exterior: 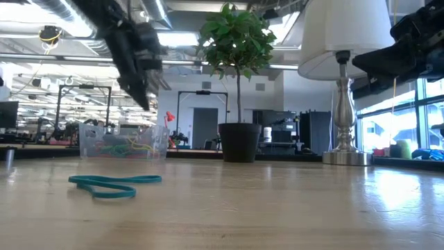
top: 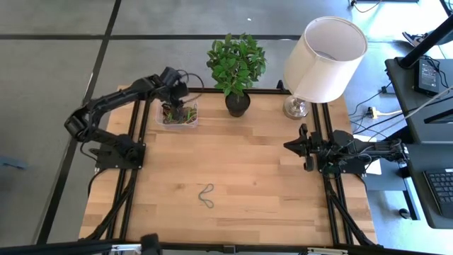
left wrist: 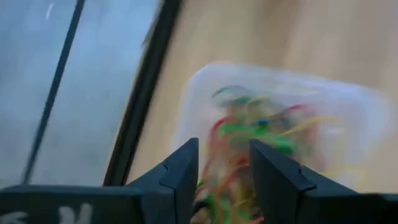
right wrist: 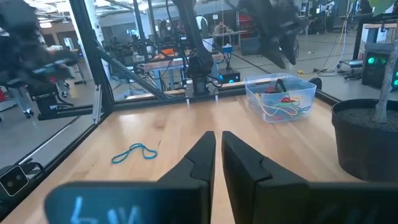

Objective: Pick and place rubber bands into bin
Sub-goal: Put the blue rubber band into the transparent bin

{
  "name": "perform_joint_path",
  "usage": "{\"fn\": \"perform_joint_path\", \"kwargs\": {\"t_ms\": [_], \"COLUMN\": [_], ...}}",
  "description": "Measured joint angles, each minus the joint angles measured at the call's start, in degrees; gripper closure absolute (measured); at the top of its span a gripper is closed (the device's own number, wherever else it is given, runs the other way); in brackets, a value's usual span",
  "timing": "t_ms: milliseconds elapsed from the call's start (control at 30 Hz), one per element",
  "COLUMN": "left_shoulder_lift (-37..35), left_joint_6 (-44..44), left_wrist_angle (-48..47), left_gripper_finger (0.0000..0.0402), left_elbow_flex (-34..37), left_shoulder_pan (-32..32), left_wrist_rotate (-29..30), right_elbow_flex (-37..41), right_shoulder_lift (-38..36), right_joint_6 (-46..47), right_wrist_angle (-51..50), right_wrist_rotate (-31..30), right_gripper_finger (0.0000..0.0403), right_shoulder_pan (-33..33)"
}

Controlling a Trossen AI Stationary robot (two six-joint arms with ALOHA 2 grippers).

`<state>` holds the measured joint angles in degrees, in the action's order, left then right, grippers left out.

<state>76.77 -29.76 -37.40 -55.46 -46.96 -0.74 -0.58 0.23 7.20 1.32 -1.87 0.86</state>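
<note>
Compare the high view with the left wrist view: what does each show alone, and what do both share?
High view only: the green rubber band lying on the table, the plant pot, the lamp and the right gripper at the table's right edge. Left wrist view only: the gap between the left gripper's fingers. Both: the bin of coloured bands.

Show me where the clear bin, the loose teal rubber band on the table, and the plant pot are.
bin (top: 191,122): high view, its right rim.
teal rubber band (exterior: 114,185): low view, middle of the twisted loop.
plant pot (exterior: 238,143): low view, front wall of the black pot.
</note>
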Motion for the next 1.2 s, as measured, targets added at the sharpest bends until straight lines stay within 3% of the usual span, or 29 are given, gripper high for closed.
{"fn": "perform_joint_path", "kwargs": {"t_ms": [167, 267, 433, 600, 733, 933, 1200], "left_shoulder_lift": [-3.23, -5.23, -5.26, -1.40, 3.50, 13.67, 26.27], "left_joint_6": [-7.32, -7.00, -0.98, 7.86, 15.28, 26.99, 40.71], "left_wrist_angle": [-6.28, -9.10, -10.53, -3.49, 3.05, 2.96, 2.97], "left_gripper_finger": [0.0285, 0.0293, 0.0291, 0.0286, 0.0286, 0.0292, 0.0305], "left_elbow_flex": [-2.66, -2.81, -2.84, -2.84, -3.37, -8.18, -12.54], "left_shoulder_pan": [10.38, 19.50, 36.94, 52.24, 60.91, 67.41, 66.48], "left_wrist_rotate": [0.85, 2.25, 10.25, 19.32, 21.31, 19.43, 10.51], "right_elbow_flex": [0.00, 0.00, 0.00, -0.02, -0.02, -0.04, -0.04], "right_shoulder_lift": [0.00, 0.00, 0.00, 0.04, 0.04, 0.02, 0.02], "right_joint_6": [-0.02, 0.09, 0.09, 0.07, -0.01, 0.04, 0.04], "right_wrist_angle": [0.00, 0.02, 0.02, 0.04, 0.03, 0.02, 0.04], "right_wrist_rotate": [0.00, 0.00, 0.00, 0.00, -0.01, -0.02, -0.02], "right_gripper_finger": [0.0369, 0.0369, 0.0369, 0.0369, 0.0369, 0.0369, 0.0369], "right_shoulder_pan": [0.00, 0.00, 0.01, 0.02, 0.02, 0.02, 0.02]}}
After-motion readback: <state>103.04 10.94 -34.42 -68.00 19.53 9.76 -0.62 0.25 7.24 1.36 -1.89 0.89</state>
